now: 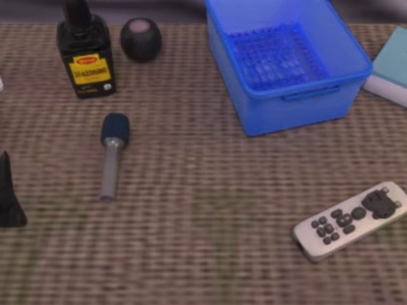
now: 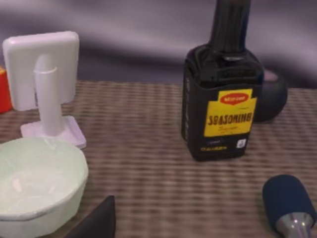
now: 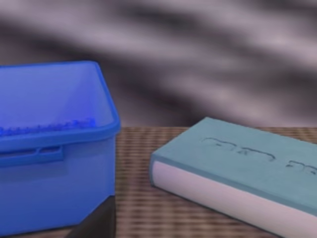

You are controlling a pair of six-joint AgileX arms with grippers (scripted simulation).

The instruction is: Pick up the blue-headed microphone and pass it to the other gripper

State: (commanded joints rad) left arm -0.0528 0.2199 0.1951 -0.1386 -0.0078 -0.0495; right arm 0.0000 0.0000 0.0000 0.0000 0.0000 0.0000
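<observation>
The blue-headed microphone (image 1: 112, 159) lies flat on the woven mat at the left of the table. Its dark-blue foam head (image 2: 289, 200) points toward the far edge and its silver handle toward the near edge. My left gripper (image 1: 7, 198) is at the table's left edge, to the left of the handle and apart from it. One black finger (image 2: 100, 221) shows in the left wrist view, with bare mat beside it. The other gripper, my right one, is out of the top view. Only one of its fingers (image 3: 99, 222) shows, low beside the bin and holding nothing.
A black seasoning bottle (image 1: 86, 56) and a dark ball (image 1: 140, 39) stand beyond the microphone. A blue bin (image 1: 286, 63) and a teal book (image 1: 392, 67) are at the far right, a remote (image 1: 350, 220) at the near right. A pale bowl (image 2: 34, 186) and a white stand (image 2: 45, 84) are near my left gripper.
</observation>
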